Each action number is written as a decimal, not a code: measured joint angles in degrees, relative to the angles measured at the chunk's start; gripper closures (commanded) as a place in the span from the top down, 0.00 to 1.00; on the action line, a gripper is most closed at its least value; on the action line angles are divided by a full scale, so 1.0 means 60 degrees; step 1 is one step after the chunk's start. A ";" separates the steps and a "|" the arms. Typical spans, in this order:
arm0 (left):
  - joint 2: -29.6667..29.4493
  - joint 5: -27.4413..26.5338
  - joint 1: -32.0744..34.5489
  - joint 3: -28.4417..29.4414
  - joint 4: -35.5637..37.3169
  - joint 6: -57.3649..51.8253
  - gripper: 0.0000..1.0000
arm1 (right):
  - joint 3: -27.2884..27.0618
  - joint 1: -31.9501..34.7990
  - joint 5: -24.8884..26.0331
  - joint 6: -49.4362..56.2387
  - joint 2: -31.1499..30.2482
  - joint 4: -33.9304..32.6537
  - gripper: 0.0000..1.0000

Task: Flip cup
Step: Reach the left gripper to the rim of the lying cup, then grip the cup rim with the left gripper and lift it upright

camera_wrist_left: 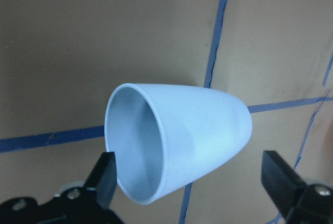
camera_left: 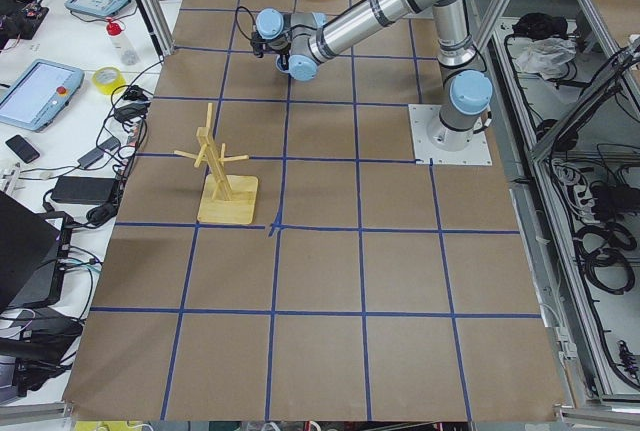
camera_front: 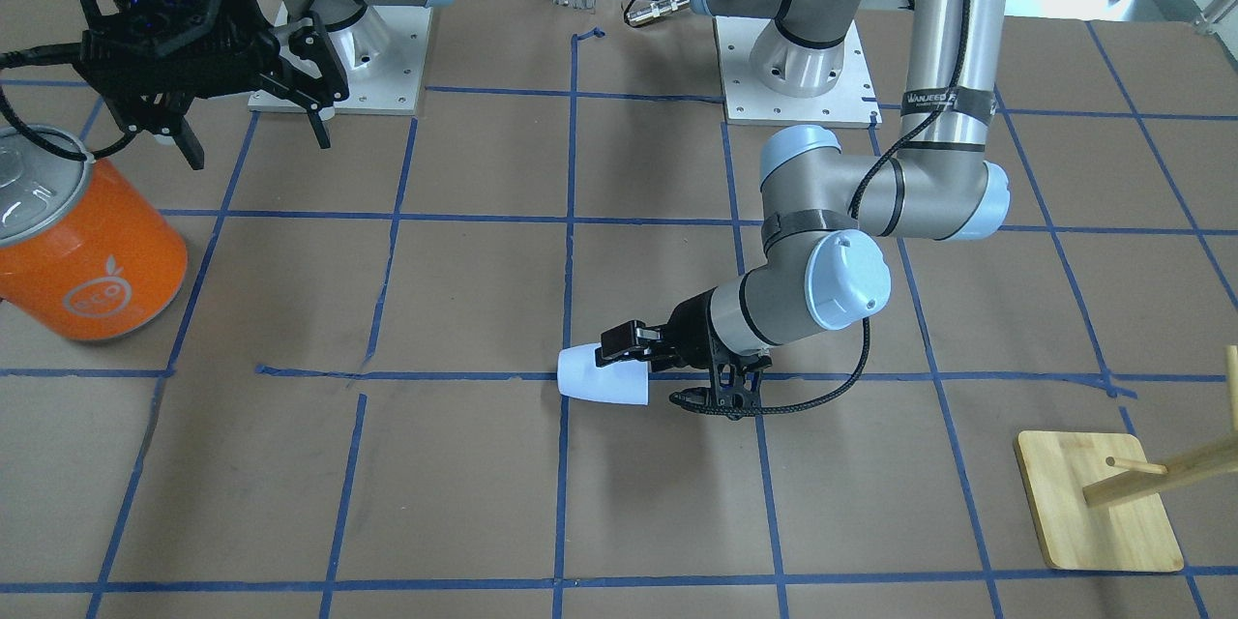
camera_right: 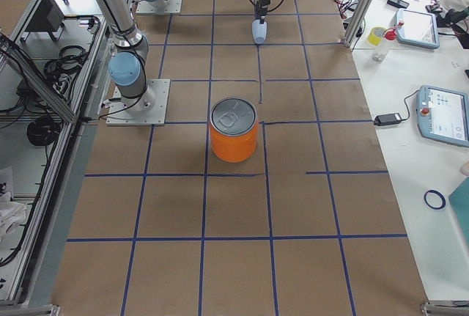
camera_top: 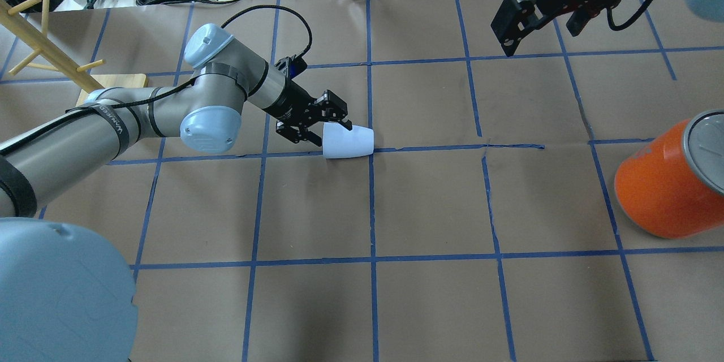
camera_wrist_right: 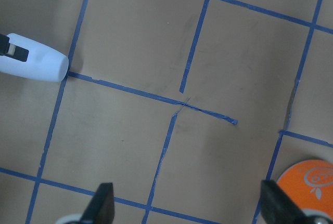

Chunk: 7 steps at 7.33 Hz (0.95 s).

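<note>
Brown-paper table (camera_top: 430,203), marked into squares by a blue tape grid (camera_top: 372,209). Cables and power bricks run along the far edge in the overhead view.

Cup: the small, smooth, tapered, pale bluish-white plastic cup (camera_top: 348,142), handleless, lies on its side on the table near the middle. It rests along one line of the tape, just beside a crossing of the grid. The mouth faces the left arm and the closed base points toward the robot's right. The light blue inside shows in the left wrist view.

Left gripper (camera_wrist_left: 187,156): low over the table at the cup's mouth end, jaws spread wide. In the wrist view one finger (camera_wrist_left: 106,174) sits right at the rim and the other (camera_wrist_left: 278,182) stands well clear of the cup wall. Whether the near finger touches the rim: cannot tell. It has no clamp on the cup.

Right gripper (camera_front: 256,137): raised, high over the table between the cup and the orange can, well apart from the cup. Its jaws are spread with only table showing between them. Its wrist camera looks down on paper and tape, with the cup's base end at the upper left of that view.

Other items: a large cylindrical orange can (camera_front: 92,251) with a silver lid stands upright on the robot's right, well apart from the cup. A pale wooden peg stand (camera_left: 215,166) on a square base stands upright on the robot's left.
</note>
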State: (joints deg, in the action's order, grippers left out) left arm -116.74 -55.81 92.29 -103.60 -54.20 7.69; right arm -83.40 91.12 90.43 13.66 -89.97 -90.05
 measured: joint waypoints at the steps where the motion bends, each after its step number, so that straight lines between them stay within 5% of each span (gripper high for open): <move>1: -0.0050 0.0128 0.0007 0.0021 0.0003 0.0013 0.00 | 0.0004 -0.0021 0.0007 -0.0404 -0.0021 -0.0087 1.00; 7: 0.0153 -0.0375 0.0031 0.1154 -0.0194 0.0761 0.00 | -0.0122 -0.0055 0.0019 -0.1012 -0.0054 -0.0308 1.00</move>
State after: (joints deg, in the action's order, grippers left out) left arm -115.82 -58.06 92.47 -96.68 -55.36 12.25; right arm -84.13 90.79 90.55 7.59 -90.30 -91.90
